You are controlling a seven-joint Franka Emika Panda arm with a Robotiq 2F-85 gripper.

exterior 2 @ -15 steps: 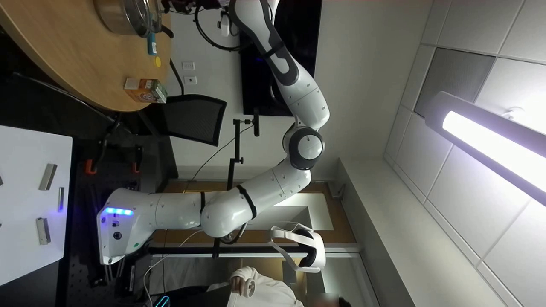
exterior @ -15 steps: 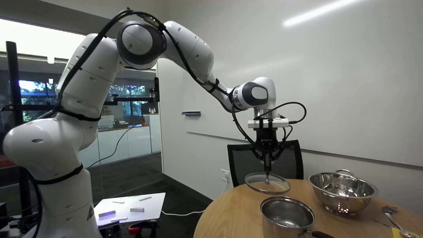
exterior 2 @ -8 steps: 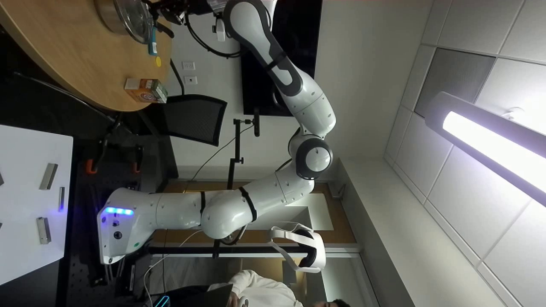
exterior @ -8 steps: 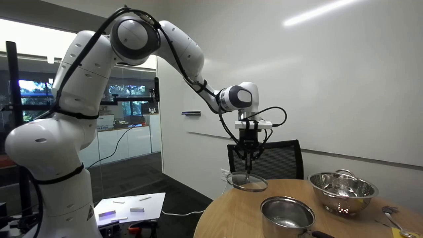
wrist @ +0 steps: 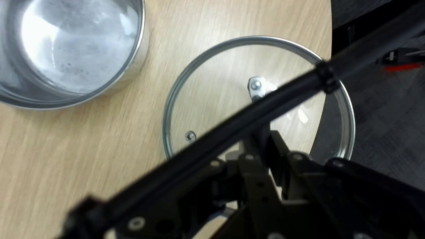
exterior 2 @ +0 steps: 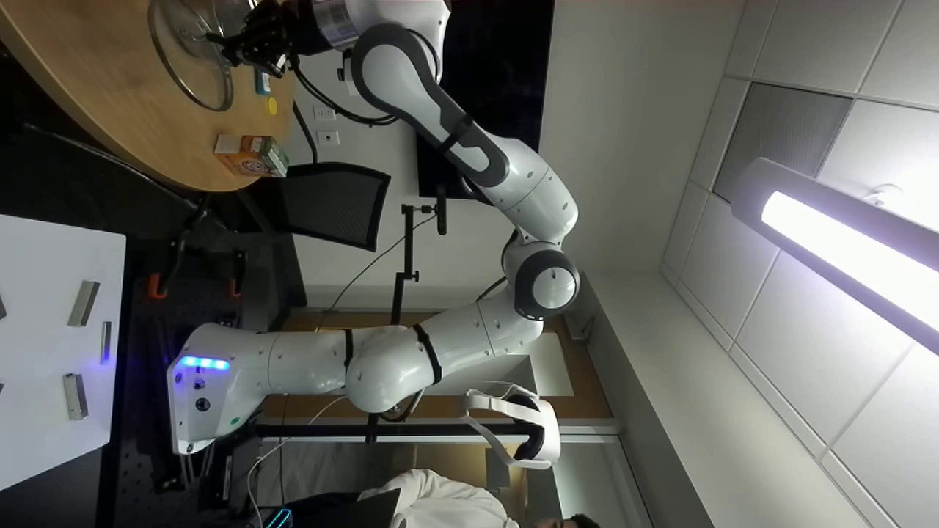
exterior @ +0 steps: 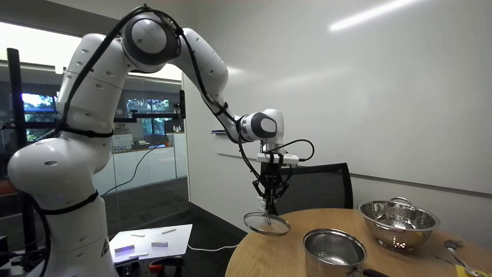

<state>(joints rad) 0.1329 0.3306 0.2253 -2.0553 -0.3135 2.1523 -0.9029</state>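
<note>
Well above the claw (exterior: 269,211), a ceiling lamp (exterior 2: 855,253) burns out white, and glare streaks the whiteboard (exterior: 388,96). Near the claw, the pot (wrist: 79,49) gleams inside. In the wrist view, the cable (wrist: 212,139) across the claw seems out of focus.

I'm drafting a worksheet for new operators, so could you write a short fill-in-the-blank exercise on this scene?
1. Of the lid, the saucepan and the colander, the gripper holds only the ____.
2. In the wrist view, the saucepan shows in the upper ____ corner.
3. Unlike the saucepan, the colander has walls pierced with many small ____.
4. The chair by the table is coloured ____.
Missing words: lid; left; holes; black.
</note>
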